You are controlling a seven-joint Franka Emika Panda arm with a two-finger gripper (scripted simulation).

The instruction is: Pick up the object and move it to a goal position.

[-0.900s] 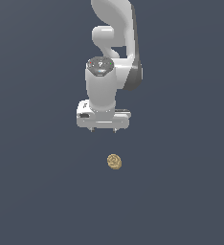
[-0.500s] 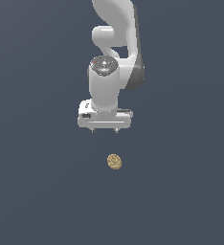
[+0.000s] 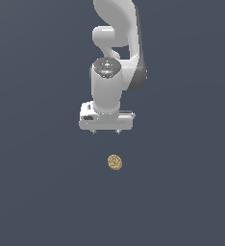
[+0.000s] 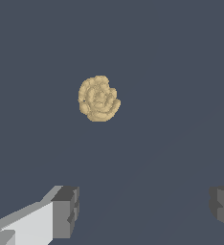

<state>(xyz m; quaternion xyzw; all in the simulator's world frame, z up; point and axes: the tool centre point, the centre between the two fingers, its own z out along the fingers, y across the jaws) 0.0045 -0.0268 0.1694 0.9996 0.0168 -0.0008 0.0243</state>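
1. Exterior view. The end effector (image 3: 106,131) hangs from the white Panda arm (image 3: 117,38) with its two short fingertips pointing straight down, one toward each side of the wide white hand. They stand well apart with nothing between them, so the end effector is released and empty. This vertical pose suits a top-down grasp of a low item.
2. Exterior view. The object (image 3: 115,162), a small tan-gold lumpy disc with a swirl relief, lies alone on the dark blue-grey surface (image 3: 32,192). It sits below the end effector in the picture and apart from it, slightly toward the exterior view's right of the midpoint between the fingertips. No goal marker can be seen.
3. Wrist view. The object (image 4: 99,98) shows its spiral relief face-on to the camera, which indicates that it lies flat. Its rounded outline offers no preferred grasp axis.
4. Wrist view. Two grey fingertips (image 4: 65,212) appear at the picture's edge, spread far wider than the object. The object lies outside the gap between them, not yet bracketed.
5. Judgement. The approach step appears to be in hand: the end effector would need to centre over the object and descend before closing. The lumpy, narrow body could slip sideways under an off-centre pinch.
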